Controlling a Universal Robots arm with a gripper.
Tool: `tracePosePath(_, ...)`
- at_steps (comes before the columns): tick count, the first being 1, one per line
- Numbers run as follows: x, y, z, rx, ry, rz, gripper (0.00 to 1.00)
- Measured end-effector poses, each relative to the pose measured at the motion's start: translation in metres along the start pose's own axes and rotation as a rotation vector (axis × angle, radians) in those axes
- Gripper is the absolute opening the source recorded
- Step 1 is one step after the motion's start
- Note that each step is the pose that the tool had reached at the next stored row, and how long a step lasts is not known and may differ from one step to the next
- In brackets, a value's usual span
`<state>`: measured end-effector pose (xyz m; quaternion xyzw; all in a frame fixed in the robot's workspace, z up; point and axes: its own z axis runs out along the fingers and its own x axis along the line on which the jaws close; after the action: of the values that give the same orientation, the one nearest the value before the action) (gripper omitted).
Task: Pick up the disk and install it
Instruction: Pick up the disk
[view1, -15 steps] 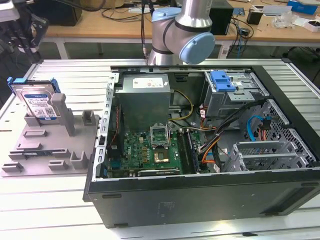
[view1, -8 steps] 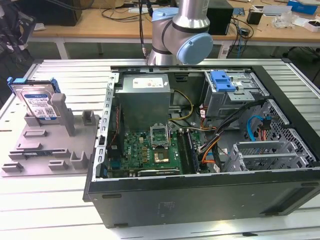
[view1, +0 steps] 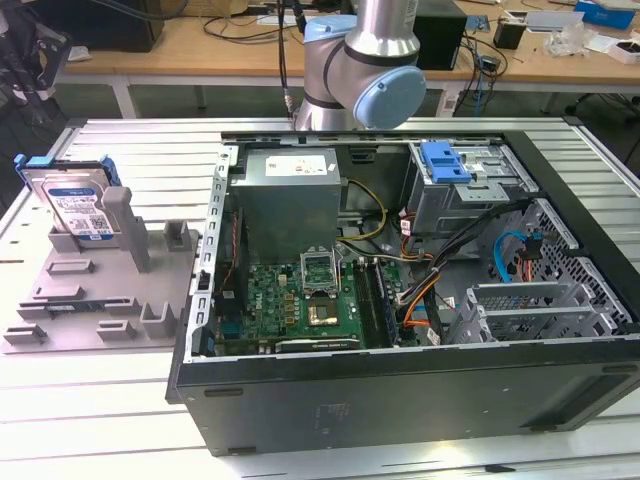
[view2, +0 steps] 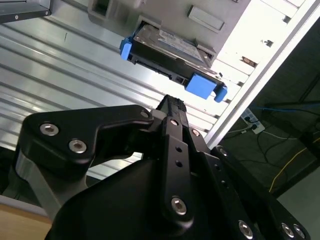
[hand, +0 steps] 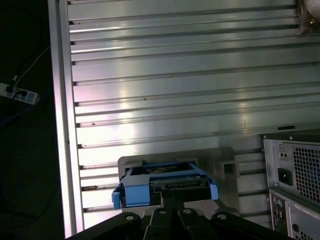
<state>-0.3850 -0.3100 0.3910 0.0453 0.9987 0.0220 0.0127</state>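
Note:
The disk is a silver-grey drive with a white-and-blue label and a blue frame. It leans upright in a grey fixture at the exterior view's left. Both wrist views look down on it, the disk sitting edge-on in its slot. My black gripper hovers short of it, apart from it. Its fingers are pressed together with nothing between them. The open computer case lies to the exterior view's right of the fixture.
A bright blue bracket sits on the drive cage at the case's back right. Motherboard, cables and power supply fill the case. The slotted aluminium table carries everything. A power strip lies on the floor past the table edge.

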Motion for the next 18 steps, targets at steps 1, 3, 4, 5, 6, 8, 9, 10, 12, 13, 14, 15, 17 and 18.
tracePosePath(1, 0.0000, 0.0000, 0.0000, 0.0000, 0.0000, 0.000, 0.11)
tracePosePath(3, 0.0000, 0.0000, 0.0000, 0.0000, 0.0000, 0.000, 0.11)
tracePosePath(4, 0.0000, 0.0000, 0.0000, 0.0000, 0.0000, 0.000, 0.11)
tracePosePath(5, 0.0000, 0.0000, 0.0000, 0.0001, 0.0000, 0.000, 0.11)
tracePosePath(6, 0.0001, 0.0000, 0.0000, 0.0000, 0.0001, 0.000, 0.11)
tracePosePath(8, 0.0001, 0.0000, 0.0000, 0.0000, 0.0000, 0.000, 0.11)
tracePosePath(9, 0.0001, 0.0000, 0.0000, 0.0000, 0.0000, 0.000, 0.11)
tracePosePath(10, 0.0001, 0.0000, -0.0001, 0.0000, 0.0006, 0.000, 0.11)
tracePosePath(12, -0.0005, 0.0000, 0.0000, 0.0010, 0.0193, -0.001, 0.11)
tracePosePath(13, -0.0006, 0.0000, 0.0000, 0.0014, 0.0265, -0.002, 0.11)
tracePosePath(14, -0.0006, 0.0000, 0.0000, 0.0017, 0.0335, -0.005, 0.11)
tracePosePath(15, -0.0006, 0.0000, 0.0000, 0.0024, 0.0414, -0.011, 0.11)
tracePosePath(17, -0.0006, 0.0000, 0.0002, 0.0032, 0.0537, -0.045, 0.11)
tracePosePath(18, -0.0006, 0.0000, 0.0002, 0.0034, 0.0575, -0.070, 0.11)
